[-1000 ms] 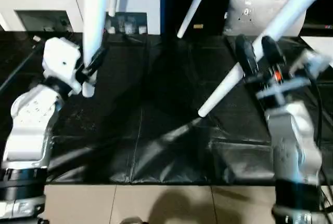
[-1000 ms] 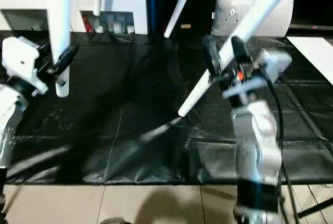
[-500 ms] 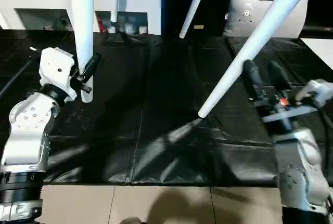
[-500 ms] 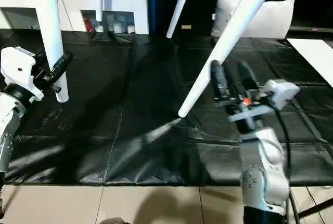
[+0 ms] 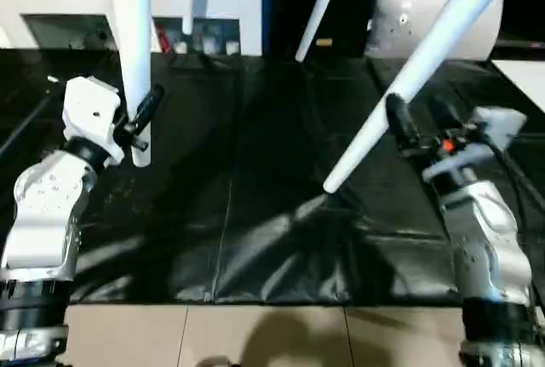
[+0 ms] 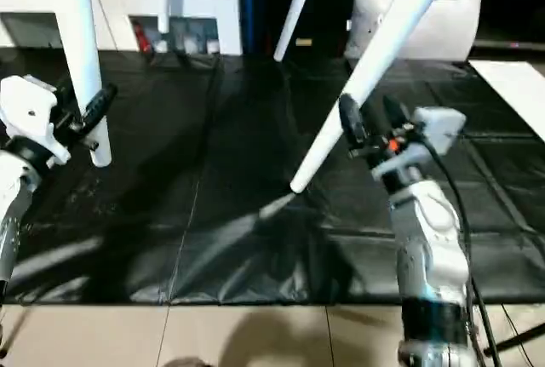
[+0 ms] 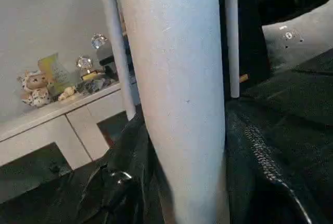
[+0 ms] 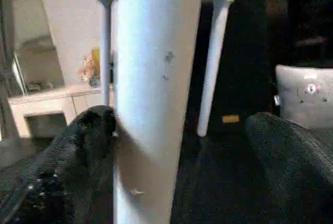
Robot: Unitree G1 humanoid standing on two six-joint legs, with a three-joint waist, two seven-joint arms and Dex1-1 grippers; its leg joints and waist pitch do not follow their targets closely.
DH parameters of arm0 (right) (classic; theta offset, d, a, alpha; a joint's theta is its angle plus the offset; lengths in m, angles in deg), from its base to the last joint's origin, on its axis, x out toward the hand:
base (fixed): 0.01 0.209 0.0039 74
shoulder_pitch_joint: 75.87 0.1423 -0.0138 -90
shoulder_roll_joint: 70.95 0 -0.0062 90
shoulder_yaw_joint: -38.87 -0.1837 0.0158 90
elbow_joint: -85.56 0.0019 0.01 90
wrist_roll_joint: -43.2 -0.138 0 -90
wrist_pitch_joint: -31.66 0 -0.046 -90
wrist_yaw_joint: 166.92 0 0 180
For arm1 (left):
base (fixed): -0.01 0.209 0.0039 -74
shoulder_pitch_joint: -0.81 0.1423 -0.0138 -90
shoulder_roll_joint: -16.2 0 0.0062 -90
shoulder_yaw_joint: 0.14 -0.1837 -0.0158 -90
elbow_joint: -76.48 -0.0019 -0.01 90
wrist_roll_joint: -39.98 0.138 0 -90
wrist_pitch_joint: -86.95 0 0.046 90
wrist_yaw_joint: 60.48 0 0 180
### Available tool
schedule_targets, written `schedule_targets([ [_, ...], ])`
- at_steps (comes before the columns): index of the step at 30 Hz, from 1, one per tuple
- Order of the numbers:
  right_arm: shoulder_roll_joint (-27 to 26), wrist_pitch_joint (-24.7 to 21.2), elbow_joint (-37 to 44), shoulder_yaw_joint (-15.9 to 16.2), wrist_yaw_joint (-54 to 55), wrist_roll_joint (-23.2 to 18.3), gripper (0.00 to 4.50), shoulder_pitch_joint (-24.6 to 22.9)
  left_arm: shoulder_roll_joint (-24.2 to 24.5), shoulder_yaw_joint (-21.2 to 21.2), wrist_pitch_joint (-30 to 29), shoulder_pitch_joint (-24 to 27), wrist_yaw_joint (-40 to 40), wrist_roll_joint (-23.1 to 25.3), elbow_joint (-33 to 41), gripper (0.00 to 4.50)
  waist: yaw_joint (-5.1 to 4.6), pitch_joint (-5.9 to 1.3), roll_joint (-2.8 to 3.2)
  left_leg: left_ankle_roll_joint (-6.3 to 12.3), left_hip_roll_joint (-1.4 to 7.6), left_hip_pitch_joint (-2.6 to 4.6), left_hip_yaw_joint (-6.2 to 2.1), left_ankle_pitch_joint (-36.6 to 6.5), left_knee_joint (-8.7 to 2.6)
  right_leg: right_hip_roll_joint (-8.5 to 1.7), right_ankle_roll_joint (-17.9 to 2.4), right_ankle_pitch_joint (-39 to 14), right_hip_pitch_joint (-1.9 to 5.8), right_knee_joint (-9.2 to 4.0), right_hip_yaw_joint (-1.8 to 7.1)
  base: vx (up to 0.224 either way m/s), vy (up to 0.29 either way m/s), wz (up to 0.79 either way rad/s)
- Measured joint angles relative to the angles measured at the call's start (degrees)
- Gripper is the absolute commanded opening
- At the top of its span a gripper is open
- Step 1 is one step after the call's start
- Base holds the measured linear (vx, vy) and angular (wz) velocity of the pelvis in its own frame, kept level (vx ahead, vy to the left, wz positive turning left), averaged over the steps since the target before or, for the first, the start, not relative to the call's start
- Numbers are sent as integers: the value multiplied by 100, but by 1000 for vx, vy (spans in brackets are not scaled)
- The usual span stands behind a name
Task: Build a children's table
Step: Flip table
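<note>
Left eye view: left gripper (image 5: 140,124) pinching upright table leg (image 5: 132,52); right gripper (image 5: 417,120) spread around slanted leg (image 5: 409,86).

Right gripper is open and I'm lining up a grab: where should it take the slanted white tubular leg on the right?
Judging by its pose, grip the slanted white tubular leg mid-shaft, above its tapered tip, closing square across the tube. The open right gripper already has one finger against it; the other stands clear. The left gripper holds the upright white leg.
</note>
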Motion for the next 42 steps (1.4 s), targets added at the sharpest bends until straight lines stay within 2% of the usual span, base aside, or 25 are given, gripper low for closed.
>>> schedule_targets([
  [3, 57, 11, -165, 99, -376, -4, 450, 181, -49, -5, 5, 26, -21, -3, 2, 159, 18, 0, -6, 0, 0, 1, 0, 0, -3, 0, 0, -1, 0, 0, 0, 0, 0, 0],
  [5, 81, -5, -156, 285, -736, -51, 450, 185, -63, -5, 6, 44, -25, -6, 2, 159, 30, 0, -6, 1, 0, -1, 0, -1, -3, 0, -1, -2, 0, -2, 0, 0, 0, 0],
  [8, 124, -26, -154, 313, -891, -67, 450, 185, -77, -3, 5, 106, -43, -37, 1, 159, 38, 0, -11, 4, -1, -4, 2, -3, -3, -1, -1, -1, 0, -5, 0, 0, 0, 0],
  [12, 235, -305, 561, 416, -1248, -407, 450, -250, -156, 127, -50, 655, -73, -310, 223, 159, 23, 4, 7, 22, 0, -2, 7, -14, -13, -1, -14, -11, 0, -13, 0, 0, 0, 0],
  [16, 259, -498, 963, 507, -1356, -510, 450, -431, -279, 149, -158, 1066, -164, -460, 203, 159, 24, 12, -27, 13, 8, -12, 7, -8, -21, 4, -20, -16, -20, -7, -8, 0, 0, 0],
  [20, 241, -782, 1749, 686, -1273, -670, 450, -888, -294, 309, -13, 1443, -164, -552, 246, 159, 29, 9, -38, 18, 8, -12, 8, -11, -26, 5, -13, -27, -22, -9, -6, 0, 0, 0],
  [30, 206, -1139, 2509, 768, -1061, -708, 450, -1335, -139, 431, -6, 2025, -164, -741, 712, 159, -28, 3, -45, 14, 8, 3, 11, -11, -47, 8, -5, -44, -20, -9, -4, 0, 0, 0],
  [35, 11, -1002, 2528, 939, -770, -491, 450, -1365, -96, 523, -39, 2258, -151, -827, 857, 159, -105, 1, -26, 13, 8, 4, 10, -12, -50, 9, -7, -48, -20, -7, -4, 0, 0, 0],
  [37, -41, -950, 2446, 955, -756, -417, 450, -1418, -23, 519, -17, 2359, -115, -850, 915, 215, -110, -6, -38, 13, 8, 11, 10, -12, -50, 9, -7, -50, -12, -7, -4, 0, 0, 0],
  [38, -51, -940, 2430, 960, -756, -412, 450, -1485, 96, 509, 38, 2447, -59, -768, 920, 215, -111, -8, -43, 13, 8, 19, 10, -13, -51, 9, -5, -52, -4, -9, -4, 0, 0, 0],
  [39, -53, -913, 2432, 973, -772, -412, 450, -1595, 201, 516, 88, 2496, 33, -724, 923, 235, -112, -3, -34, 15, 7, 27, 10, -15, -50, 8, -3, -54, 5, -13, -3, 0, 0, 0],
  [42, -52, -911, 2418, 1074, -792, -413, 450, -1839, 208, 625, 135, 2626, 179, -792, 929, 264, -123, 19, 3, 17, 0, 42, 22, -17, -50, 4, 0, -53, 12, -14, 17, 0, 0, 0],
])
